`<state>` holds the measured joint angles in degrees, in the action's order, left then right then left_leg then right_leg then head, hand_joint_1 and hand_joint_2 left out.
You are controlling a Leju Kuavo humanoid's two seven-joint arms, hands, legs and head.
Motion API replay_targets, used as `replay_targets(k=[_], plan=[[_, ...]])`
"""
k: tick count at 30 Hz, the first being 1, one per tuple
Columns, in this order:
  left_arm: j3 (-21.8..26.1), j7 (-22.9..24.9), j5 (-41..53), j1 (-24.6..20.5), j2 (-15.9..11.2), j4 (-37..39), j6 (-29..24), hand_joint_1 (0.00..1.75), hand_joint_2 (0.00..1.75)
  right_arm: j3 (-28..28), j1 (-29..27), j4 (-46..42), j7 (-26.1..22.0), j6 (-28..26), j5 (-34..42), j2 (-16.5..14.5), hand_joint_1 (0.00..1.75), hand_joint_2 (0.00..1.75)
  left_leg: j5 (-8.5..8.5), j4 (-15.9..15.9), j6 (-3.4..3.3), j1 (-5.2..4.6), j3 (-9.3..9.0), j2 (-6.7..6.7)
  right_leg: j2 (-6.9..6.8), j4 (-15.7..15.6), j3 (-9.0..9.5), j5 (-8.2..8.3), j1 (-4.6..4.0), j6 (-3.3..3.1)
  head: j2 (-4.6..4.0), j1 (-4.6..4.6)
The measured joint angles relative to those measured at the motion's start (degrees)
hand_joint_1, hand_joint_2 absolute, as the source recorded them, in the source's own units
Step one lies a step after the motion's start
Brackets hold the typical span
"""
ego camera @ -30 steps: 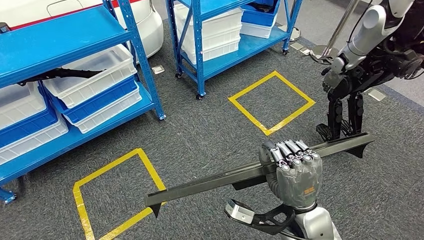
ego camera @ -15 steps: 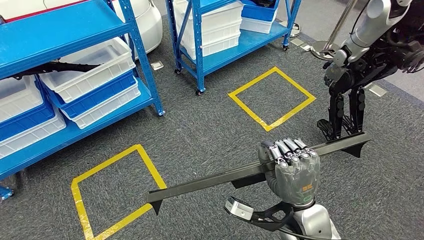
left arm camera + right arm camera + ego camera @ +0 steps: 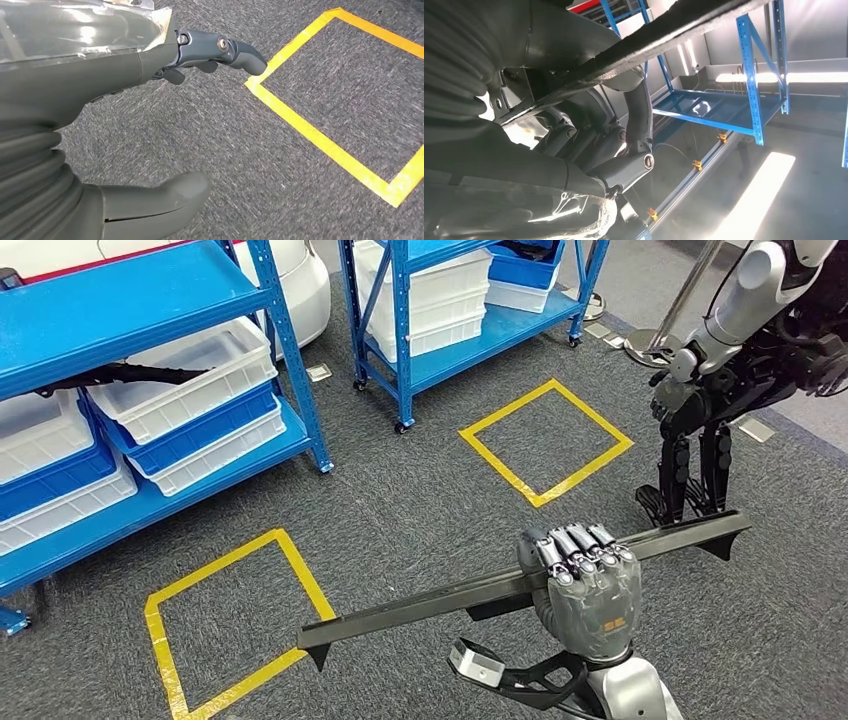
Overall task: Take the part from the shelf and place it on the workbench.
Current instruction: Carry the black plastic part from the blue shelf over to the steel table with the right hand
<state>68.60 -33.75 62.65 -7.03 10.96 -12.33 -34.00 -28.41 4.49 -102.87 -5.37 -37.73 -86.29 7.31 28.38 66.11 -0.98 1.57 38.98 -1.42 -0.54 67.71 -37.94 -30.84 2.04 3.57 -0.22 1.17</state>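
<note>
1. Grey carpet (image 3: 420, 510) covered the floor across the whole head view, marked with taped yellow squares.
2. Nearest, at the lower right of the frame, the robot's right hand (image 3: 585, 590) was clamped around a long, flat black plastic part (image 3: 420, 605), gripping it right of its middle; the bar ran from lower centre up to the right edge, held level above the floor.
3. The left hand (image 3: 150, 125), seen in its wrist view, hung over the carpet with thumb and fingers apart, holding nothing.
4. So the pick looked done: the part was off the shelf and in hand. Carrying and setting down remained, and no workbench could be seen.
5. A yellow tape square (image 3: 235, 625) lay at lower left beneath the bar's free end; a second yellow square (image 3: 545, 445) lay further up, at centre.
6. Open carpet between them gave room, but the bar's long ends would need wide swing clearance.
7. Another dark humanoid robot (image 3: 720, 370) stood at upper right, near the bar's far tip: the tightest edge.
8. Farthest, blue steel shelving racks (image 3: 290, 360) with white bins (image 3: 190, 370) filled the upper left.
</note>
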Motion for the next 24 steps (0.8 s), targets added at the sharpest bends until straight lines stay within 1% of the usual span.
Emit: replay_targets(k=[1, 2, 3, 4, 5, 6, 8, 9, 12, 13, 14, 24], plan=[[0.0, 0.0, 0.0, 0.0, 0.0, 0.0, 0.0, 0.00, 1.75, 0.0, -0.1, 0.0, 0.1, 0.0, -0.2, -0.1, 1.75, 1.75, 0.16, 0.0, 0.15, -0.08, -0.06, 0.03, -0.09, -1.6, 0.89, 0.49, 0.05, -0.30, 0.00, 0.07], [0.0, 0.1, 0.0, 0.0, -0.1, 0.0, 0.0, 0.00, 1.75, 0.0, -0.2, -0.1, 0.2, 0.0, -0.3, -0.3, 1.75, 1.75, 0.16, -0.1, -0.15, -0.23, -0.10, 0.04, 0.00, -1.8, 0.97, 0.69, -0.01, -0.75, 0.00, -0.05], [-0.1, 0.1, 0.0, 0.0, -0.1, 0.0, 0.0, 0.00, 1.75, 0.0, -0.2, -0.2, 0.2, 0.0, -0.4, -0.5, 1.75, 1.75, 0.12, -0.2, -0.70, -0.24, -0.18, 0.04, 0.15, -1.9, 1.15, 0.87, 0.08, -1.18, 0.00, -0.31], [-0.1, 0.1, 0.1, 0.0, -0.1, 0.0, 0.0, 0.00, 1.75, 0.0, -0.3, -0.2, 0.3, 0.0, -0.4, -0.6, 1.75, 1.75, -0.02, -0.4, -1.29, -0.24, -0.27, 0.03, 0.18, -1.9, 1.13, 0.93, 0.04, -1.28, 0.00, -0.55], [-0.1, 0.1, 0.1, 0.0, -0.1, 0.0, 0.0, 0.00, 1.75, 0.0, -0.3, -0.2, 0.3, 0.0, -0.5, -0.7, 1.75, 1.75, -0.21, -0.5, -1.56, -0.24, -0.34, 0.02, 0.21, -1.9, 1.13, 0.97, -0.05, -1.36, -0.01, -0.72], [-0.1, 0.1, 0.1, 0.0, -0.1, 0.0, 0.0, 0.00, 1.75, 0.0, -0.3, -0.2, 0.3, 0.0, -0.5, -0.8, 1.75, 1.75, -0.28, -0.7, -1.53, -0.23, -0.43, 0.02, 0.24, -1.9, 1.11, 0.99, -0.13, -1.41, 0.00, -0.82], [-0.1, 0.1, 0.1, 0.0, -0.1, 0.0, 0.0, 0.00, 1.75, 0.0, -0.3, -0.2, 0.3, 0.0, -0.5, -0.8, 1.75, 1.75, -0.51, -1.1, -1.09, -0.21, -0.65, 0.01, 0.24, -1.9, 1.10, 1.00, -0.21, -1.53, 0.00, -0.92], [-0.2, 0.1, 0.1, 0.0, -0.1, 0.0, 0.0, 0.00, 1.75, 0.0, -0.3, -0.2, 0.3, 0.0, -0.5, -0.8, 1.75, 1.75, -0.63, -1.3, -0.73, -0.21, -0.74, 0.01, 0.24, -1.9, 1.08, 1.01, -0.22, -1.60, 0.00, -0.96], [-0.2, 0.1, 0.1, 0.0, -0.1, 0.0, 0.0, 0.00, 1.75, 0.0, -0.3, -0.2, 0.3, 0.0, -0.6, -0.8, 1.75, 1.75, -0.82, -1.8, 0.80, -0.21, -0.92, 0.02, 0.24, -1.9, 0.99, 1.01, -0.23, -1.71, 0.00, -1.00], [-0.2, 0.1, 0.1, 0.0, -0.1, 0.0, 0.0, 0.00, 1.75, 0.0, -0.3, -0.2, 0.3, 0.0, -0.7, -0.8, 1.75, 1.75, -0.84, -1.9, 1.14, -0.21, -0.96, 0.02, 0.24, -1.9, 0.97, 1.01, -0.24, -1.71, 0.00, -1.00], [-0.2, 0.1, 0.2, 0.0, -0.1, 0.0, 0.1, 0.00, 1.75, 0.0, -0.3, -0.3, 0.3, 0.1, -0.8, -0.8, 1.75, 1.75, -0.85, -1.9, 1.33, -0.22, -0.98, 0.02, 0.24, -2.0, 0.96, 1.01, -0.25, -1.72, 0.00, -1.00], [-0.4, 0.5, 0.8, 0.0, 0.0, 0.0, 0.2, 0.00, 1.75, 0.0, -1.5, -1.4, 0.9, 0.1, -2.8, -1.1, 1.75, 1.75, -0.85, -2.0, 1.47, -0.39, -1.01, 0.04, 0.23, -2.7, 1.33, 1.09, -0.45, -1.76, 0.00, -0.96]])
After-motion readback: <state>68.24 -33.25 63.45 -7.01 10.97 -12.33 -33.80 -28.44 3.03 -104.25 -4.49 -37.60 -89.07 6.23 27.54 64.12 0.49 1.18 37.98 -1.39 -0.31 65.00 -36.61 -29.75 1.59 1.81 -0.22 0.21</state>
